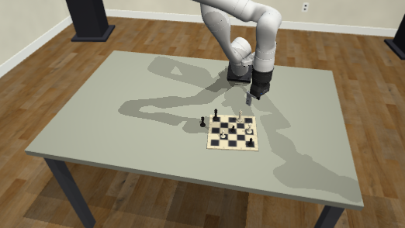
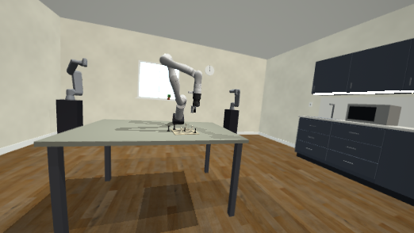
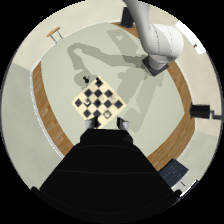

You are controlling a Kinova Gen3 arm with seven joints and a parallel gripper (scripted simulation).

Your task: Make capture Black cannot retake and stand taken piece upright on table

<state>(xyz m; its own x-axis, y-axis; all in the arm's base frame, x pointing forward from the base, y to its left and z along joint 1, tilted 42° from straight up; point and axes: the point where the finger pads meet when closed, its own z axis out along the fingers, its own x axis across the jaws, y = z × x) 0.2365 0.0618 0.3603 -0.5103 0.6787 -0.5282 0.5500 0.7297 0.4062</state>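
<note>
One black piece already stands upright on the table, just left of the board. The gripper hangs released, w/ nothing held, above the board's far edge. Risk: if the white capturer isn't seated fully inside its square, or neighbours get clipped on approach, the end condition is missed.

Cream walls, wood plank floor, bright window, dark cabinets with microwave at counter's right end.
</note>
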